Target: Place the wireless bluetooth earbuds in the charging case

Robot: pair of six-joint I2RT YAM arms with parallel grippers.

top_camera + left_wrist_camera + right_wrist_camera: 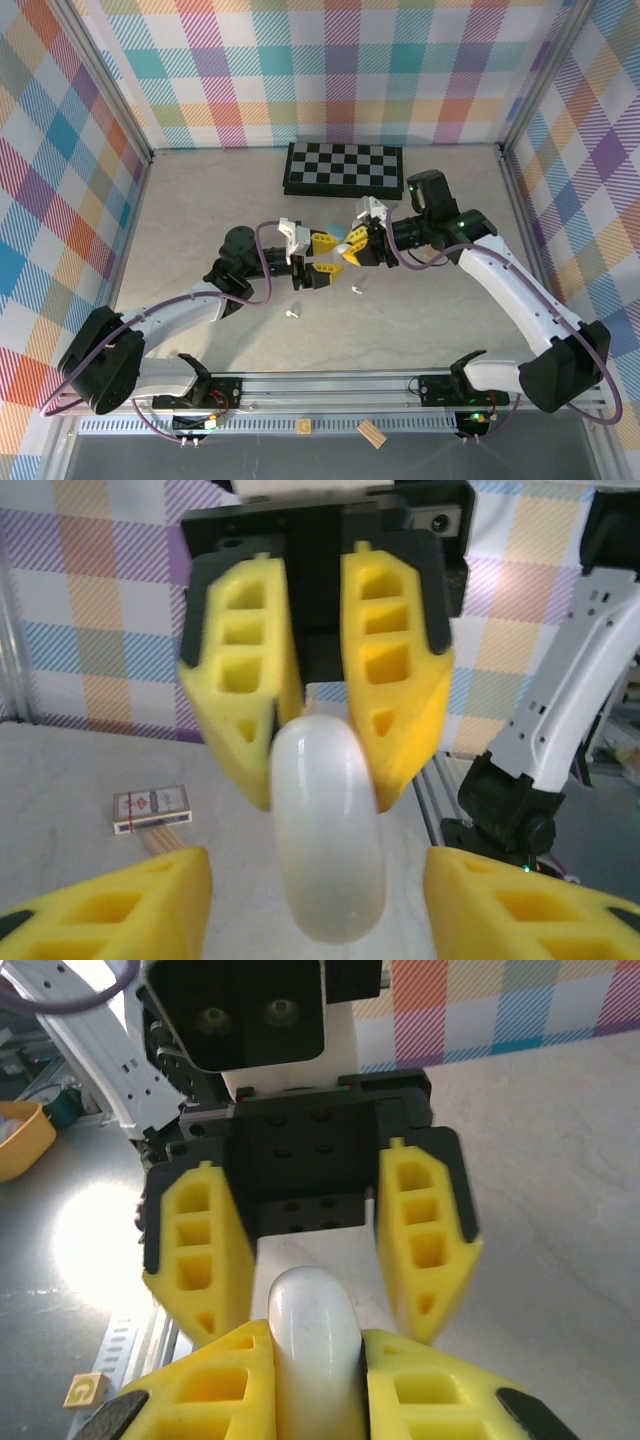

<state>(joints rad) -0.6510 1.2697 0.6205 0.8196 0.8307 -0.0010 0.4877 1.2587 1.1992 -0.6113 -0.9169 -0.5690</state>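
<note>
Above the middle of the bench (200, 215), the two arms meet nose to nose. The right claw (330, 790) is clamped narrow on a white, pebble-smooth charging case (328, 860). Its yellow fingers (215, 1385) press against both flanks of the case, which stands on edge between them.

The left claw (325, 255) faces it with its jaws spread wide. In the left wrist view, one yellow finger sits at 8 o'clock of the case and the other at 4 o'clock, with clear gaps on both sides. Nothing is held in this claw. The right wrist view shows the same from the other side, with the left arm's fingers flanking the rounded top of the case without touching it.

Two tiny white earbuds lie loose on the bench, apart from the case. One earbud (357, 290) is near the claws at about 5 o'clock. The other earbud (292, 313) is farther out at about 7 o'clock, and the two are well apart.

A folded chessboard (345, 168) lies at 12 o'clock from the claws, near the far wall.

At 6 o'clock, by the arm bases, a pale wooden block (372, 433) and a small lettered cube (305, 427) sit at the near edge.

The left wrist view also shows a small printed box (150, 808) lying flat on the bench, with a wooden piece (165, 838) just beside it.
</note>
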